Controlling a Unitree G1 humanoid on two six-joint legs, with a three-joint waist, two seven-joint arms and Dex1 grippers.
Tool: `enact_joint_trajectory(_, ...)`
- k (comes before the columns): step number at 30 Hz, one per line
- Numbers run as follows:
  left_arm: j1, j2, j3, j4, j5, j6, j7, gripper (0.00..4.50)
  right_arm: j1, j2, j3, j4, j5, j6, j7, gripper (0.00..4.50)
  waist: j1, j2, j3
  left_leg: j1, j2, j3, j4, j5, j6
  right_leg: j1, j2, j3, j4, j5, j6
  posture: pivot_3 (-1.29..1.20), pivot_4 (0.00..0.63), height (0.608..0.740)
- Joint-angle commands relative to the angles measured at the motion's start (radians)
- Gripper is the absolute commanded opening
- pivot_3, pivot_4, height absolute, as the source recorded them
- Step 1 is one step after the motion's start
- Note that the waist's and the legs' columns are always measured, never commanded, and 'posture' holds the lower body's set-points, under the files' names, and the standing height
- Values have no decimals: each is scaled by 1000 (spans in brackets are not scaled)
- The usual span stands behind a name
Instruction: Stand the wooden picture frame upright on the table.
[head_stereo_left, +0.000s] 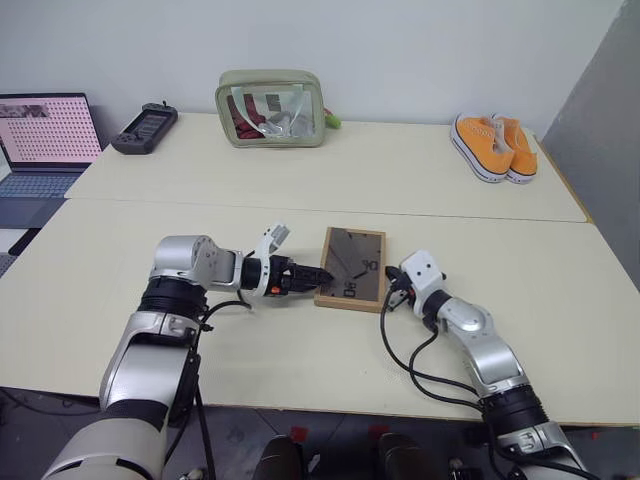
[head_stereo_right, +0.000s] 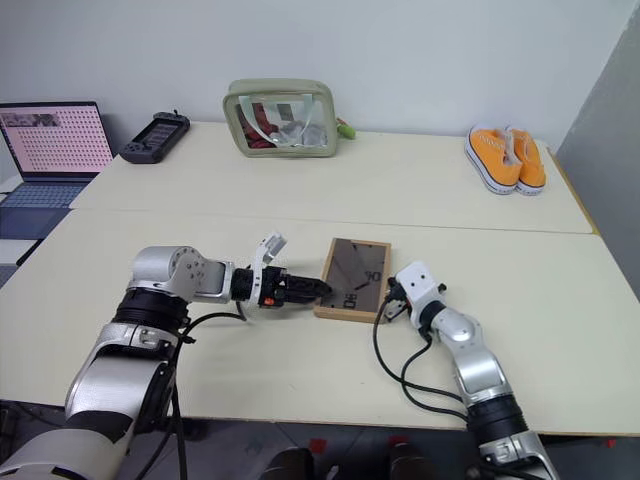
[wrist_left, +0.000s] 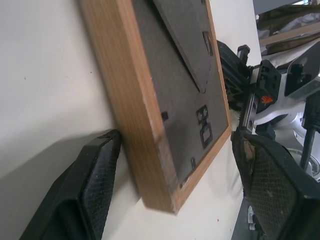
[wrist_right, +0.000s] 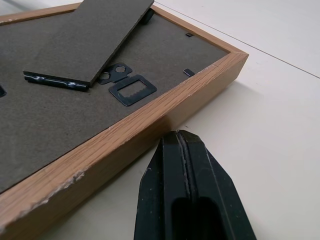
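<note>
Picture frame (head_stereo_left: 352, 267) laid face down on table (head_stereo_left: 300, 180), near middle, long axis running away from robot. Flanked by both pincers: left gripper (head_stereo_left: 318, 276) spread wide at near-left corner (closer), right gripper (wrist_right: 186, 150) pressed shut beside right edge.

The wooden picture frame (head_stereo_left: 352, 267) lies back-up near the table's (head_stereo_left: 250, 360) middle, hemmed on both sides; the left gripper (head_stereo_left: 322, 276), jaws spread, straddles its left front corner; the right gripper (head_stereo_left: 391, 296), fingers pressed together, sits beside the middle of its right edge; bare tabletop lies open behind it toward the seam.
</note>
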Motion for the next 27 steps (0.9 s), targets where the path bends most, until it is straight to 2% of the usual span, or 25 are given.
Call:
enact_joint_trajectory(1, -28, -12, 19, 24, 11, -22, 3, 3749, -12, 23, 31, -12, -3, -5, 5, 0, 0, 0, 0, 0, 0, 0, 0, 0, 0, 0, 0, 0, 0, 0, 0, 0, 150, 740)
enact_joint_trajectory(12, -30, -17, 31, 24, 11, -19, 10, 3749, -58, 84, 38, 45, -4, -5, -16, 0, -4, 0, 0, 0, 0, 0, 0, 0, 0, 0, 0, 0, 0, 0, 0, 0, 150, 740)
enact_joint_trajectory(21, -21, -15, 37, 5, 3, -2, 2, 3749, -68, 76, 21, 70, -10, -21, -23, 0, -4, 0, 0, 0, 0, 0, 0, 0, 0, 0, 0, 0, 1, 0, 0, 0, 150, 740)
enact_joint_trajectory(23, -19, -18, 47, 2, -5, -1, -2, 3391, -69, 75, 19, 72, -11, -21, -23, 0, -5, 0, 0, 0, 0, 0, 0, 0, 0, 0, 0, 0, 1, 0, 0, 0, 150, 740)
enact_joint_trajectory(24, -20, -18, 50, 1, -8, 1, -3, 3350, -70, 74, 18, 73, -11, -21, -23, 0, -5, 0, 0, 0, 0, 0, 0, 0, 0, 0, 0, 0, 1, 0, 0, 0, 150, 740)
enact_joint_trajectory(27, -24, -21, 63, 4, -16, 10, -4, 2695, -75, 71, 15, 76, -11, -22, -23, 0, -5, 0, 0, 0, 0, 0, 0, 0, 0, 0, 0, 0, 1, 0, 0, 0, 150, 740)
